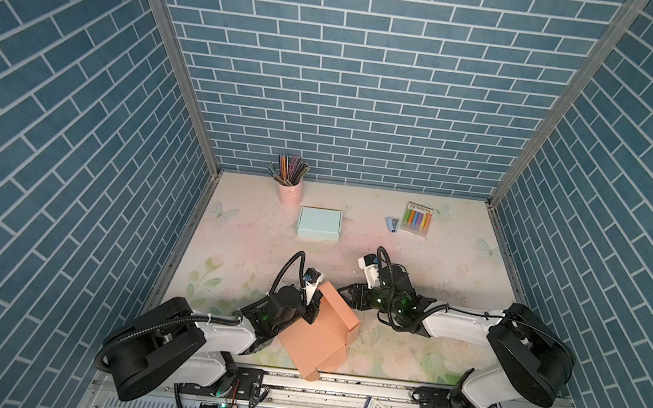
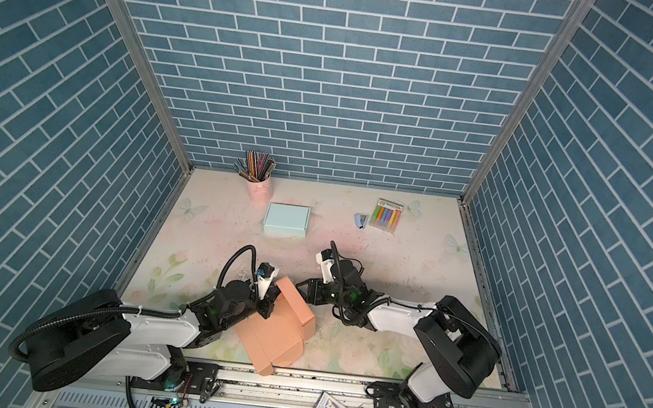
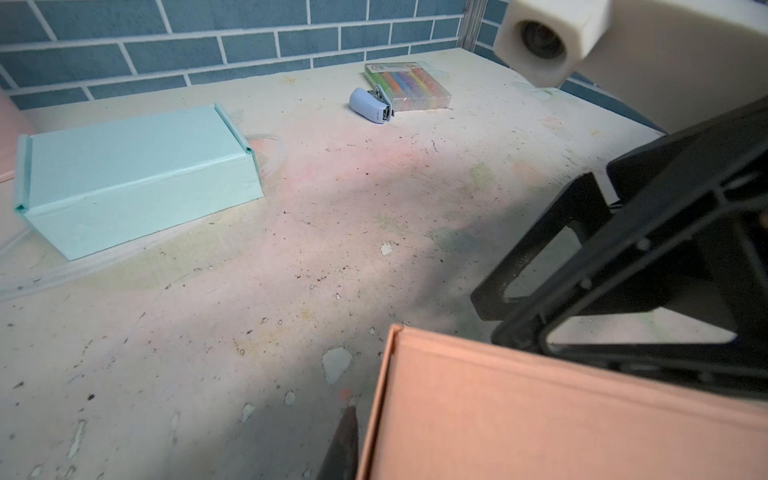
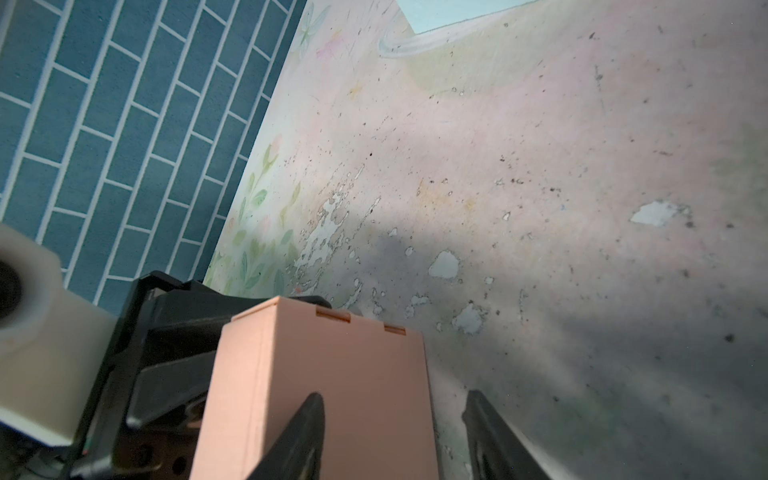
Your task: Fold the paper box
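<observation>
Right gripper (image 4: pixel 393 395) jaws apart beside orange paper box (image 1: pixel 322 338), left gripper (image 1: pixel 313 310) hold on raised panel unclear; if slack, panel may spring back unfolded.

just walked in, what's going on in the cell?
Both arms are working on a half-folded peach paper box at the table's front edge. The left gripper is at the box's raised part, and it is unclear whether it is gripping. The right gripper is open, at the raised part's other side, clamping nothing. A closed mint box sits farther back, away from both arms.
</observation>
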Controlling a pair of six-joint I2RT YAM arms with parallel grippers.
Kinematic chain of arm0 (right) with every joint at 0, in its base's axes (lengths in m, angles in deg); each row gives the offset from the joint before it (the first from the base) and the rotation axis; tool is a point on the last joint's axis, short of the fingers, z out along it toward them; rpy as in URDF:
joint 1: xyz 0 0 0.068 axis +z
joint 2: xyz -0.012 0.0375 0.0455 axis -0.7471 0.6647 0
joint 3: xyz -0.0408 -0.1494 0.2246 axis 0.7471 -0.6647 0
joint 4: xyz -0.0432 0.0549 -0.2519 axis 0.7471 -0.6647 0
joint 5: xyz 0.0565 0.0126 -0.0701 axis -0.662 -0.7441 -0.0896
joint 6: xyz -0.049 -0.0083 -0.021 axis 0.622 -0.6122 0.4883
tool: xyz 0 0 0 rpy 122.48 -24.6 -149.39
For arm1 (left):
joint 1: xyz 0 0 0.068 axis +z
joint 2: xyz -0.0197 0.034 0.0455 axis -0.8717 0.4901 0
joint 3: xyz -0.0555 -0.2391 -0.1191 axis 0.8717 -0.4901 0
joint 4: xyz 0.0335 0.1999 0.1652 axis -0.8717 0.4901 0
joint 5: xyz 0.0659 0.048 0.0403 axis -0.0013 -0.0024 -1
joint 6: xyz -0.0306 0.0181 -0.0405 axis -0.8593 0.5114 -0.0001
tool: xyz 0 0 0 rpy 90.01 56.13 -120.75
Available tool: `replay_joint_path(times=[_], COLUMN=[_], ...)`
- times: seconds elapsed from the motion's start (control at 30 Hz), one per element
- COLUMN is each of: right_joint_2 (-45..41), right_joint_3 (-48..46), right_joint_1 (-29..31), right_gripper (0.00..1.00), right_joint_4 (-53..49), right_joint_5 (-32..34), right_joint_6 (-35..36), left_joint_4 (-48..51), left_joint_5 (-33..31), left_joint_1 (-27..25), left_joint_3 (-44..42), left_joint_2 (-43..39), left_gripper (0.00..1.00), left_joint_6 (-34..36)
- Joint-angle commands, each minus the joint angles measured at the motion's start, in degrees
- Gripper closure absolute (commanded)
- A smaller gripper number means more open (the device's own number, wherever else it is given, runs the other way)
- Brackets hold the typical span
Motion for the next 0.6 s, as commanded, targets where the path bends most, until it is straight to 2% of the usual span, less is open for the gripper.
replay_joint_path(times=[0.0, 0.43, 0.5, 0.57], right_joint_2=[-2.9, -11.6, -13.4, -14.8], right_joint_3=[-0.8, 1.9, 3.9, 7.3], right_joint_1=[0.4, 0.7, 1.9, 5.0], right_gripper=[0.44, 0.4, 0.38, 0.33], right_joint_4=[-2.8, -15.6, -19.7, -26.1], right_joint_5=[2.1, 10.4, 12.9, 18.3], right_joint_6=[0.3, 5.2, 7.2, 9.7], left_joint_4=[-2.1, 1.2, 2.1, 2.1], left_joint_5=[-1.2, -2.6, -2.7, -2.9], left_joint_1=[-0.2, -0.3, -0.5, -0.4], left_joint_3=[-1.3, -2.9, -3.6, -5.4], left_joint_2=[-0.2, -4.7, -6.1, -7.8], left_gripper=[0.8, 0.67, 0.65, 0.64], left_joint_6=[0.0, -0.7, -1.2, -2.3])
